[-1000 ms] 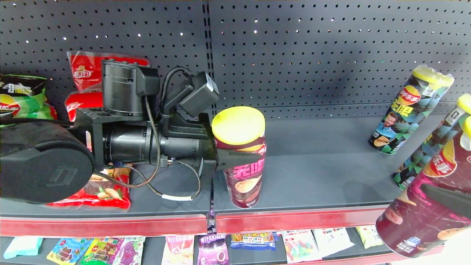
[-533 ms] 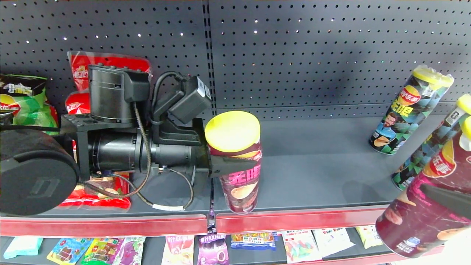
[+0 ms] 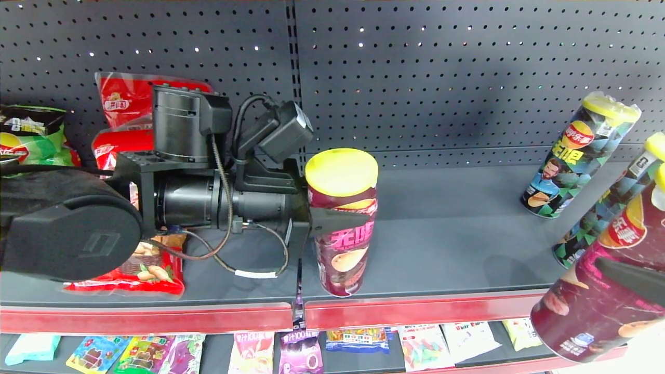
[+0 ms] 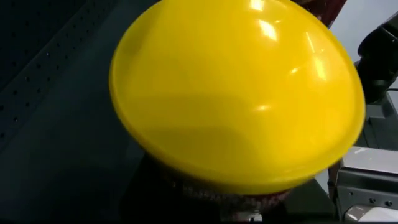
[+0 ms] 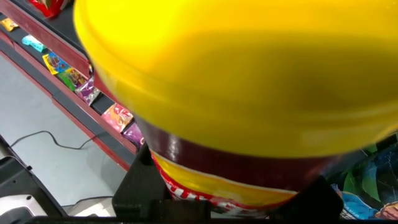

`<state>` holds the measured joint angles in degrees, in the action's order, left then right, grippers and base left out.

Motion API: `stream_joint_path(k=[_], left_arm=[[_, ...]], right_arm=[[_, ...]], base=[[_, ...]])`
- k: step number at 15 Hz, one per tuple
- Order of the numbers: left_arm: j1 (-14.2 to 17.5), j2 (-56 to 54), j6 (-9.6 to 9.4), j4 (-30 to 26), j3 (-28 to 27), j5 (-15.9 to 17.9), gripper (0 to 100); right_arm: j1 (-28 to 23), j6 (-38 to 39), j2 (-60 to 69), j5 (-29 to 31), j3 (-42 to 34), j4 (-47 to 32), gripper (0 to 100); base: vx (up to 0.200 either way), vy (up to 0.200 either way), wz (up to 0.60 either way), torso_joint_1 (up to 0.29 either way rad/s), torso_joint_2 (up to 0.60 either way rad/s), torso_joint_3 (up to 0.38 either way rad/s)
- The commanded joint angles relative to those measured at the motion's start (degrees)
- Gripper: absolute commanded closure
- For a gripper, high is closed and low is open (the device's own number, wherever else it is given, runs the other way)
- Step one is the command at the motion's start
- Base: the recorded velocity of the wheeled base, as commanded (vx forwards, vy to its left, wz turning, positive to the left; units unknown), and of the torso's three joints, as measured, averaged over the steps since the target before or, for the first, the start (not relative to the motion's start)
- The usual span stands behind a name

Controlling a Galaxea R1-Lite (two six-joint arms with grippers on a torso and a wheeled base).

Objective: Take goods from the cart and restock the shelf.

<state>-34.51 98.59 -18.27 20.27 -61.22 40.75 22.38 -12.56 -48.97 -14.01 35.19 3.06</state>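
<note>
Head view shows the left tool [image 3: 340, 213] clamped on a cylindrical maroon can [image 3: 343, 254] with a glossy yellow lid [image 3: 341, 171], upright near the front of the matte grey shelf [image 3: 441, 244]; at near right, the right tool [image 3: 623, 280] grips a tilted second can [image 3: 587, 306]

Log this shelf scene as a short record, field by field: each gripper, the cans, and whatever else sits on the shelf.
left gripper: shut on left can, maroon, yellow lid, upright at shelf front
right gripper: shut on right can, maroon, before shelf's right end
green cans: two, on shelf, right end
red bags: on shelf, left side
</note>
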Motion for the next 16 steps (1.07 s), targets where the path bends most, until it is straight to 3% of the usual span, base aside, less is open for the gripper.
stream_joint_path(k=[1, 7, 9, 10, 12, 15, 16], left_arm=[[-0.1, 1.4, -0.10, 0.2, -0.5, 0.0, 0], [0.1, -0.9, 0.08, 0.2, 1.9, 0.0, 0], [0.3, -4.2, 0.08, 0.2, 6.9, -0.3, 0], [0.8, -7.6, 0.26, 0.2, 11.9, -1.1, 0], [2.7, -11.9, 0.26, 0.1, 17.1, -1.8, 0], [7.6, -19.0, 0.43, 0.1, 24.5, -4.8, 0], [9.7, -22.9, 1.84, 0.1, 28.1, -6.7, 0]], right_arm=[[0.0, 0.0, 0.0, 0.0, 0.0, 0.0, 100], [0.2, -0.1, -2.2, -0.1, 2.4, 0.1, 100], [0.5, -0.1, -6.1, -0.1, 6.2, 0.1, 100], [2.1, 0.0, -10.4, -0.1, 9.8, 0.5, 100], [4.9, 0.1, -17.0, -0.1, 13.3, 5.1, 100], [5.2, 0.9, -31.1, -0.1, 18.9, 15.3, 100], [6.1, 1.0, -36.8, -0.1, 22.6, 17.3, 100]], base=[[0.000, 0.000, 0.00, 0.000, 0.00, 0.000], [0.000, 0.000, 0.00, 0.000, 0.00, 0.000], [0.000, 0.000, 0.00, 0.000, 0.00, 0.000], [0.000, 0.000, 0.00, 0.000, 0.00, 0.000], [0.000, 0.000, 0.00, 0.000, 0.00, 0.000], [0.000, 0.000, 0.00, 0.000, 0.00, 0.000], [0.000, 0.000, 0.00, 0.000, 0.00, 0.000]])
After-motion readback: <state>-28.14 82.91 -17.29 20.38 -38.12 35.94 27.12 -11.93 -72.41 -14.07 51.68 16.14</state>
